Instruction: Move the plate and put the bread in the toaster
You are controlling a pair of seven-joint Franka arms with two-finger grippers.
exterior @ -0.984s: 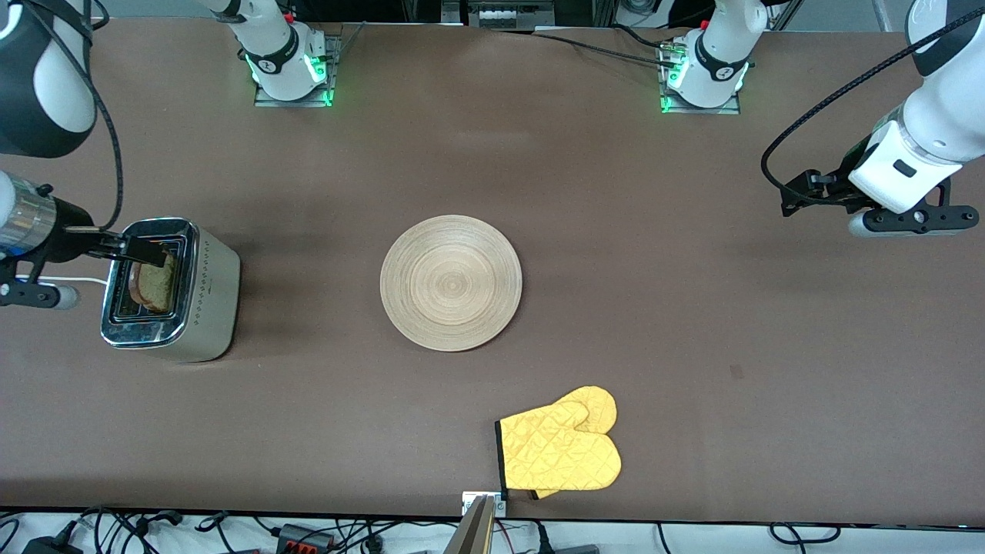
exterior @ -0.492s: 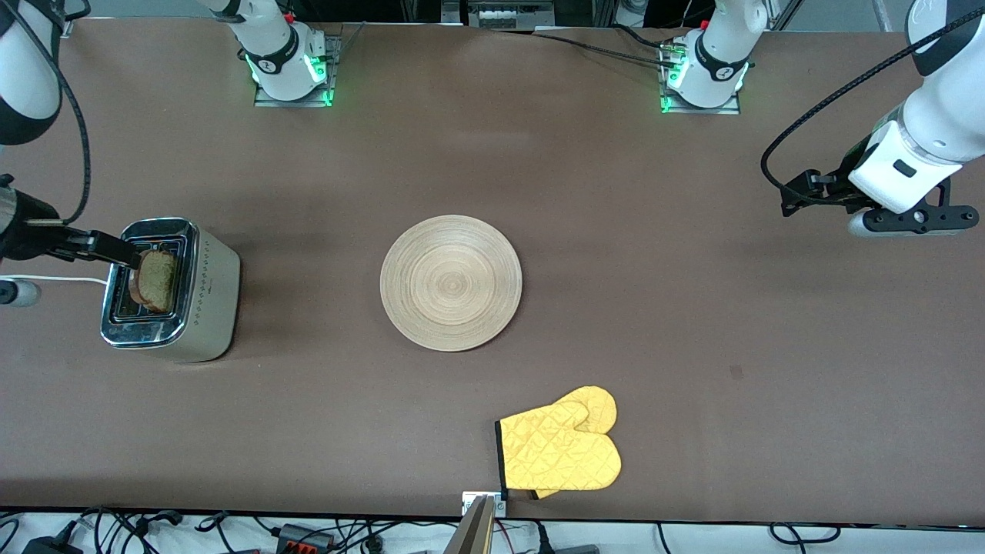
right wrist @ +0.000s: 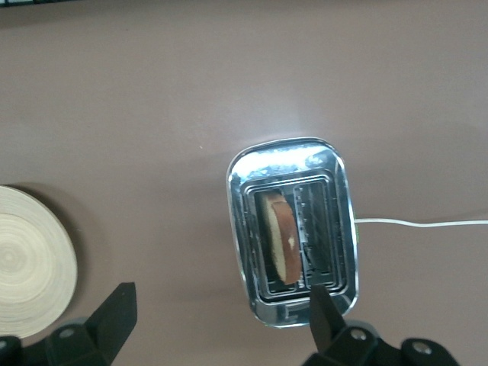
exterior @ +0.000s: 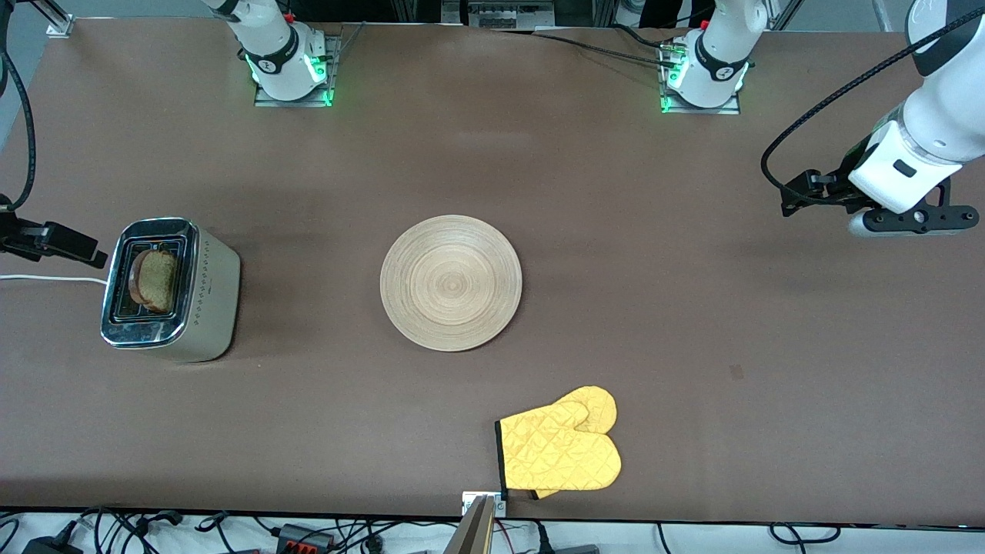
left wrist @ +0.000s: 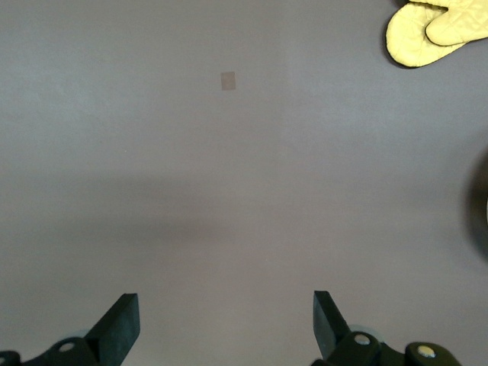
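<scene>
Brown matte table (exterior: 692,323) fills the scene. Round light-wood plate (exterior: 451,282), concentric ring grain, flat, sits mid-table, bare, roughly between the two arms' ends. Shiny silver two-slot toaster (exterior: 169,288), chrome top and brushed beige sides, white cord (exterior: 46,278) trailing off, stands at the right arm's end of the table, long axis running toward the front camera. Quilted yellow oven mitt (exterior: 560,450) lies nearer the front camera than the plate. Bread (exterior: 156,280), a brown speckled slice with darker crust, stands on edge in one toaster slot, top poking above the rim; its flat face lines up with the slot's long axis. Right gripper (right wrist: 221,320) hangs over the table edge just beside the toaster, fingers spread wide and empty; the bread lies toward the toaster from them, and this arm is much the closer one. Left gripper (left wrist: 225,324) waits over bare table at the left arm's end, fingers wide apart, holding nothing. Both task steps look done.
</scene>
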